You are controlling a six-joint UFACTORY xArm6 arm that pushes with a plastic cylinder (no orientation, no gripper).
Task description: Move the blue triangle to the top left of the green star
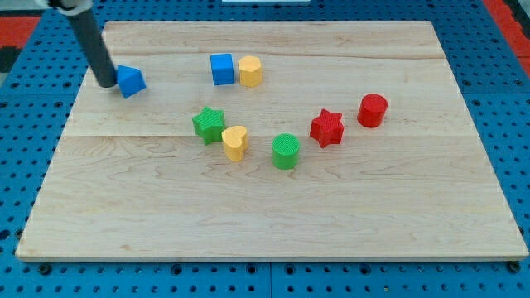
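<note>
My tip (108,84) rests on the wooden worktop (273,207) near its upper left corner, pressed against the left side of the blue triangle (131,81), so the two look to be touching. The dark rod rises from there toward the view's top left and leaves the frame. No pincer shows anywhere on this arm, so there are no jaws to report as spread or closed, and nothing is being held; the rod only leans beside the block. The blue triangle sits well apart from the green star (209,124), up and to the view's left of it. Just right of the green star and slightly lower lies a yellow heart (235,142), close beside it, though I cannot tell whether they touch. Further right stands a green cylinder (286,151), then a red star (327,127) a little higher, and a red cylinder (373,110) higher again, so the five blocks form a shallow arc dipping toward the view's bottom. Above the arc, near the top of the worktop, a blue cube (222,69) stands with a yellow block (250,71) touching its right side; the yellow one's shape looks roughly hexagonal but is hard to make out. The worktop lies on a blue perforated base (25,124).
</note>
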